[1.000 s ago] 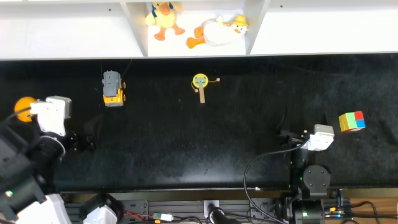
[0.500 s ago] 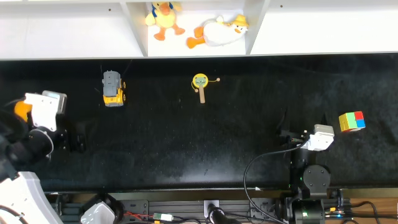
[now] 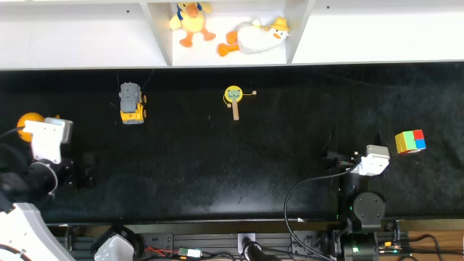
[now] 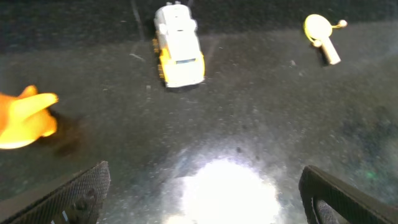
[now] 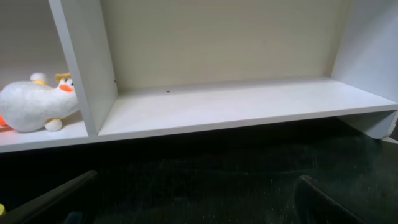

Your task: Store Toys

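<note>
I see the black surface [image 3: 239, 167] with the white shelf [image 3: 377, 32] along its far edge. Left fingers [image 4: 68, 196] are spread wide over bare surface and grip nothing. Right fingers [image 5: 336, 202] are also spread, facing the shelf. The goose plush [image 3: 250, 38] and duck plush [image 3: 191, 20] sit in the middle compartment. On the surface are the truck [image 3: 131, 103], colour cube [image 3: 409, 141], orange toy [image 3: 29, 122] and rattle [image 3: 234, 98].
</note>
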